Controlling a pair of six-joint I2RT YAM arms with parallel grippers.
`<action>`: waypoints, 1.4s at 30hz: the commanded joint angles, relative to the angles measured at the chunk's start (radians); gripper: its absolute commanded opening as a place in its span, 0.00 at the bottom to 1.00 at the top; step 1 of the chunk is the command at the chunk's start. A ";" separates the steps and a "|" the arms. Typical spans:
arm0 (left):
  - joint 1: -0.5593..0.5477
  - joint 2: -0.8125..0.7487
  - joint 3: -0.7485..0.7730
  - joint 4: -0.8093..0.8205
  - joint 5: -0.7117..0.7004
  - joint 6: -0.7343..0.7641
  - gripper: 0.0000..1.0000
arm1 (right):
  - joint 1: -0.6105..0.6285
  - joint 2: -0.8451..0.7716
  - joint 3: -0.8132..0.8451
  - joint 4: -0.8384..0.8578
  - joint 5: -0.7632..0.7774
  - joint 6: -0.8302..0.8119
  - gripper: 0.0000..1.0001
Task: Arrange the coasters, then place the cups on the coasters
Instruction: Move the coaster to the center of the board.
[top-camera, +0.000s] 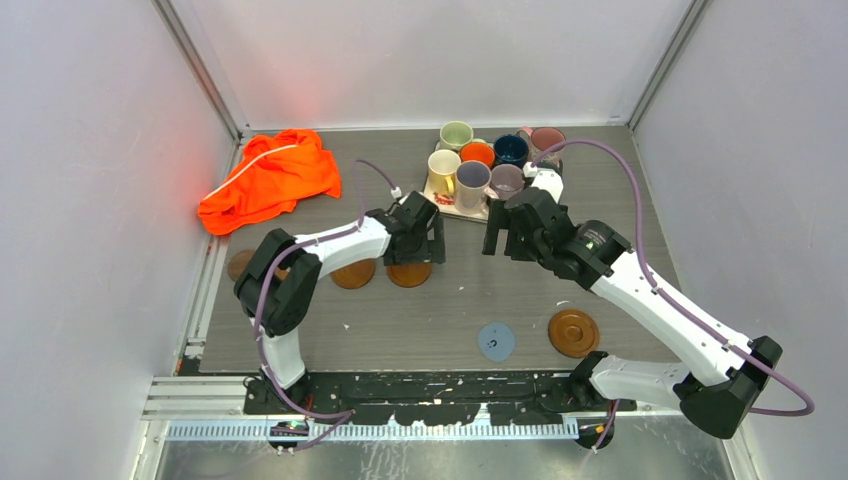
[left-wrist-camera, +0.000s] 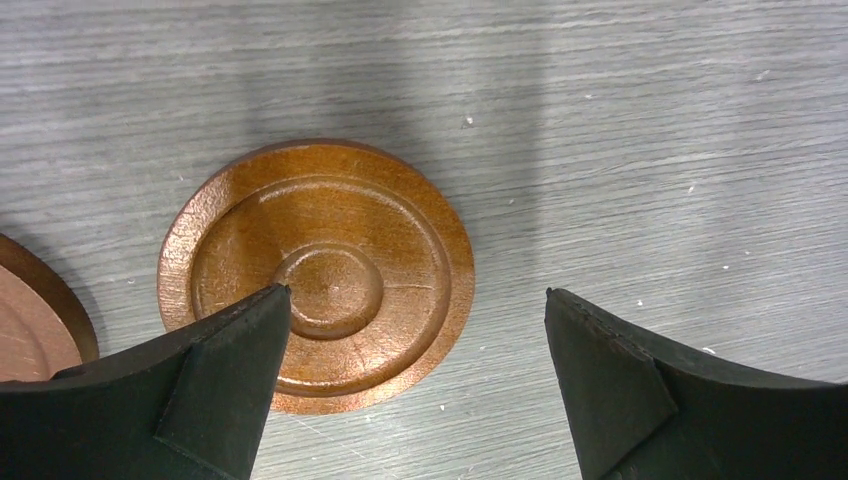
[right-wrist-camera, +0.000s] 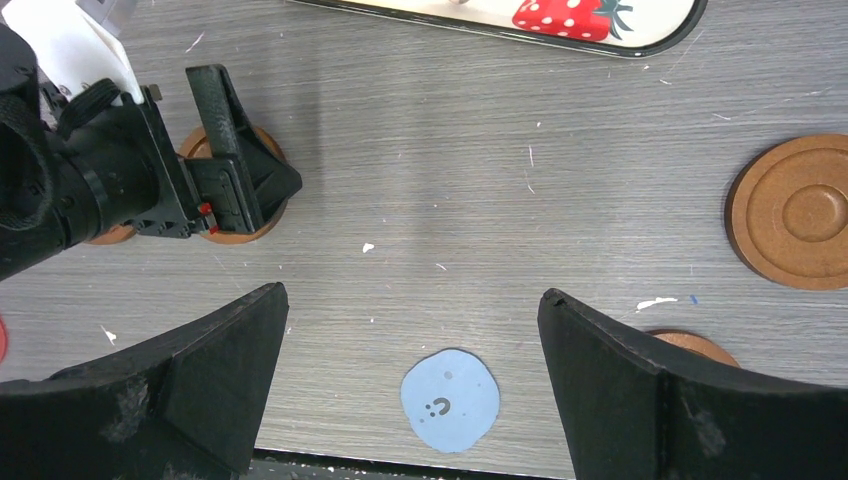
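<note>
Several cups stand close together on the white strawberry tray (top-camera: 443, 203) at the back, among them a cream cup (top-camera: 443, 170), an orange cup (top-camera: 477, 153) and a navy cup (top-camera: 511, 149). Two brown coasters (top-camera: 352, 272) (top-camera: 409, 272) lie side by side left of centre. My left gripper (top-camera: 417, 252) hovers open over the right one (left-wrist-camera: 316, 275), its left fingertip above the disc and nothing between the fingers. A light-blue coaster (top-camera: 496, 341) and a brown coaster (top-camera: 573, 332) lie near the front. My right gripper (top-camera: 502, 240) hangs open and empty in front of the tray, above bare table.
An orange cloth (top-camera: 270, 178) lies bunched at the back left. Another brown coaster (top-camera: 240, 263) peeks out behind the left arm at the table's left side. In the right wrist view a further brown disc (right-wrist-camera: 695, 345) shows behind the right finger, and the tray's edge (right-wrist-camera: 560, 20) runs along the top.
</note>
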 joint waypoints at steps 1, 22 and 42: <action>0.006 -0.027 0.070 -0.023 0.013 0.040 1.00 | 0.005 -0.010 0.028 -0.004 0.037 0.019 1.00; 0.001 -0.323 -0.075 -0.058 0.096 0.047 1.00 | -0.011 -0.164 -0.187 -0.199 0.266 0.430 1.00; 0.002 -0.587 -0.257 -0.068 0.162 0.086 1.00 | -0.300 -0.259 -0.677 0.045 -0.062 0.725 1.00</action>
